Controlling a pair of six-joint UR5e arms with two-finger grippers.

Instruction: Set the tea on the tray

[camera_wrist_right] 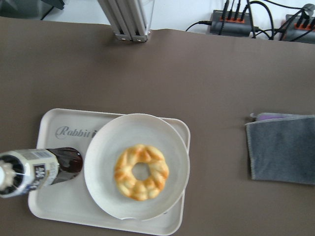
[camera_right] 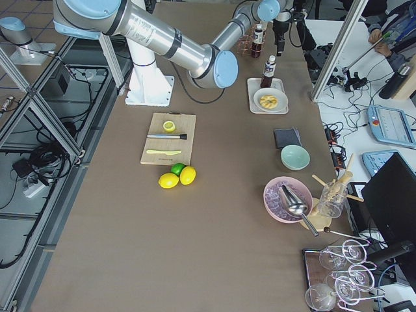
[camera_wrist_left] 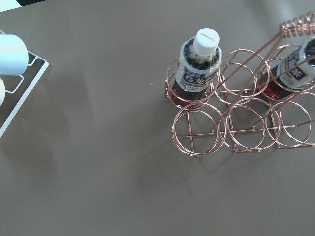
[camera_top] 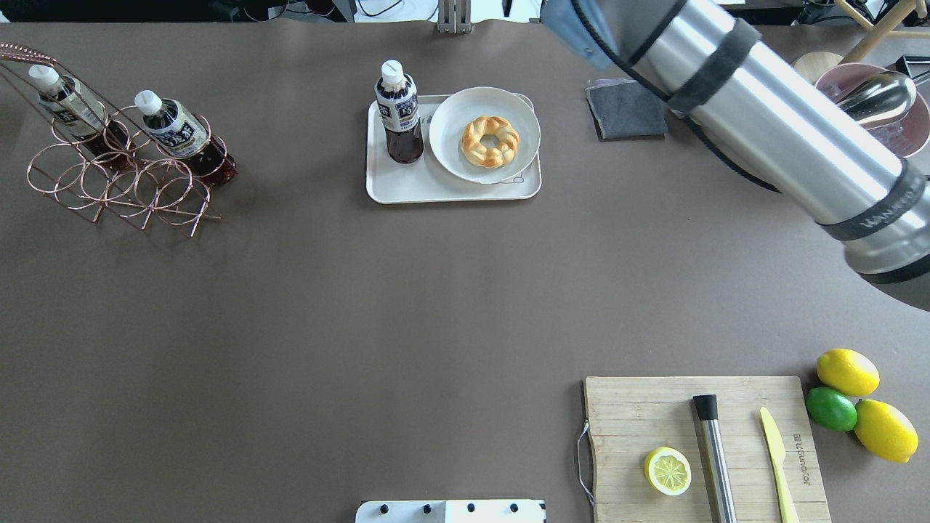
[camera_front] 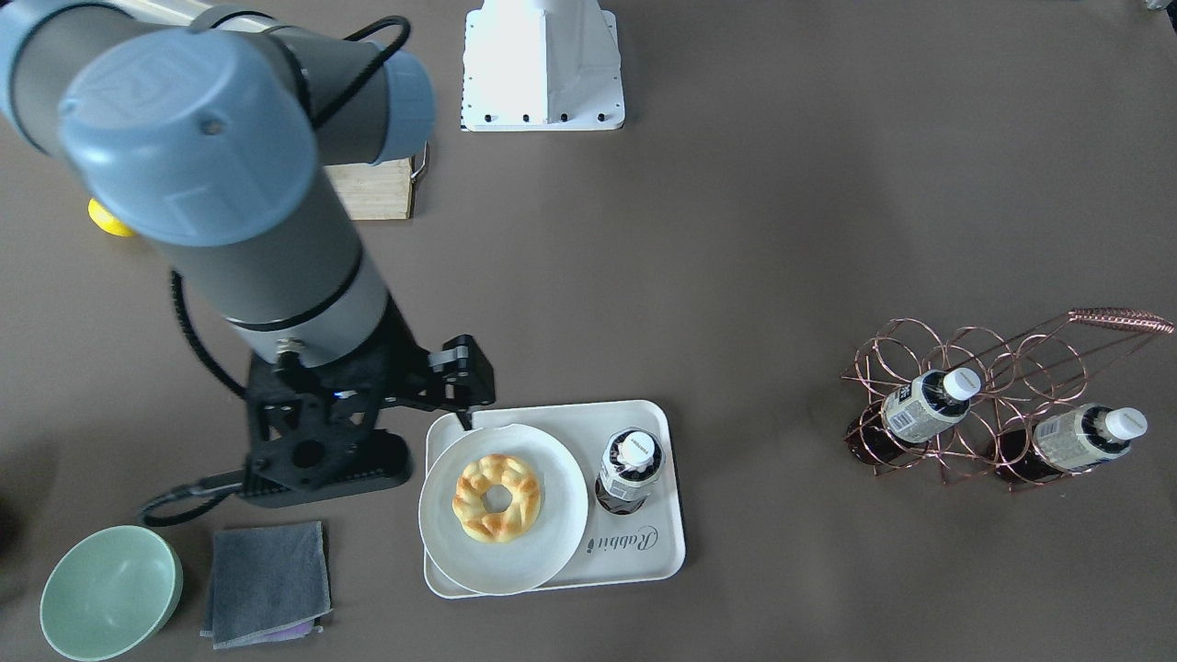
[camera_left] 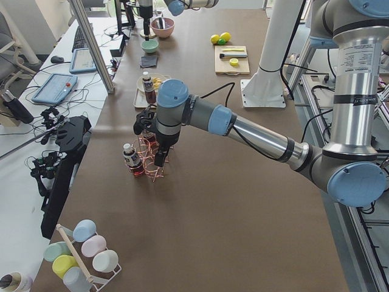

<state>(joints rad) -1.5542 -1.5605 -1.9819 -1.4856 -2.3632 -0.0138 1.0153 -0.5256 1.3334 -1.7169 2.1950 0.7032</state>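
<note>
Brown desk (camera_top: 436,290) carries the white tray (camera_front: 667,496); the tea (camera_front: 628,471) stands upright on it, just beside a plate (camera_front: 552,542) holding a ring pastry (camera_front: 497,496); right tool (camera_front: 466,405) hangs at the tray's corner; left tool (camera_left: 159,159) hangs by the wire rack (camera_front: 1002,363); whether either tool is open or closed, I cannot tell.

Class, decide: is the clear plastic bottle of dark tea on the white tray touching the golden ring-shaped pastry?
Apart. The overhead exterior view shows bare round white plate between the white-capped tea bottle and the golden ring pastry.
</note>
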